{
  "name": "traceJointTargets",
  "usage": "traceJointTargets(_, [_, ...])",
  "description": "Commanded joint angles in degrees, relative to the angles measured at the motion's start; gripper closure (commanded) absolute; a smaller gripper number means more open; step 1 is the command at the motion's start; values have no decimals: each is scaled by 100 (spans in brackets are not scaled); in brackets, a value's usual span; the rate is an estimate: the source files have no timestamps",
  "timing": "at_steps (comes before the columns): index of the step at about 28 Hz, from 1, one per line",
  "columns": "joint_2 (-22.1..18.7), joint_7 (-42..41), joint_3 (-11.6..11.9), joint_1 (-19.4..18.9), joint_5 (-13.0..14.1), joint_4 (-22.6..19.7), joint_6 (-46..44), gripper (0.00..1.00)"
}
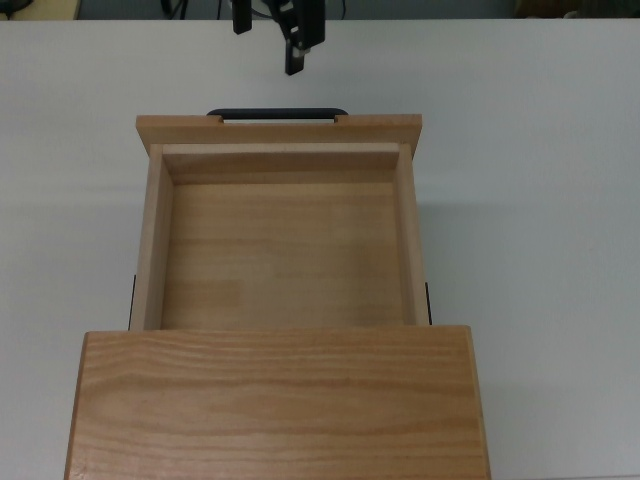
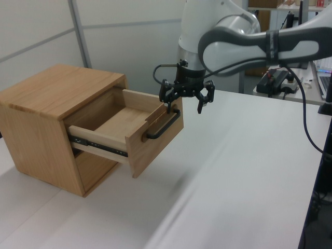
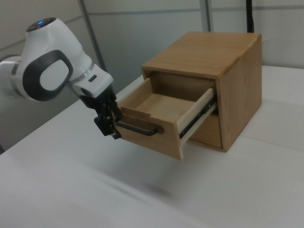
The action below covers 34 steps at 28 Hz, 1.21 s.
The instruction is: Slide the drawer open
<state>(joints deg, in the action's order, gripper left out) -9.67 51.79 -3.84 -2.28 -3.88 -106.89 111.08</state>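
Drawer point(image 2: 136, 136) stands pulled out of cabinet point(image 2: 49, 98); gripper point(image 2: 185, 98) spread wide above handle point(image 2: 163, 124), holding nothing. No writing visible.

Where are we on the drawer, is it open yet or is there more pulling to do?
Done: the drawer is slid well out of the cabinet, its inside exposed in the top view. In hand: nothing; the gripper is open, clear of the handle. Left: at most, pulling the arm away.
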Motion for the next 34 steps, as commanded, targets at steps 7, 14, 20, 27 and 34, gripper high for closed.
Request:
traceJointTargets(7, [44, -3129, -29, -185, 203, 160, -790, 0])
traceJointTargets(14, [132, -4659, -11, -142, 142, 344, -1167, 0])
traceJointTargets(20, [149, -5205, 24, -115, 124, 476, -1475, 0])
traceJointTargets(27, [123, -5452, 24, -36, 115, 476, -1476, 0])
traceJointTargets(34, [132, -5557, 24, 8, 54, 476, -1475, 0])
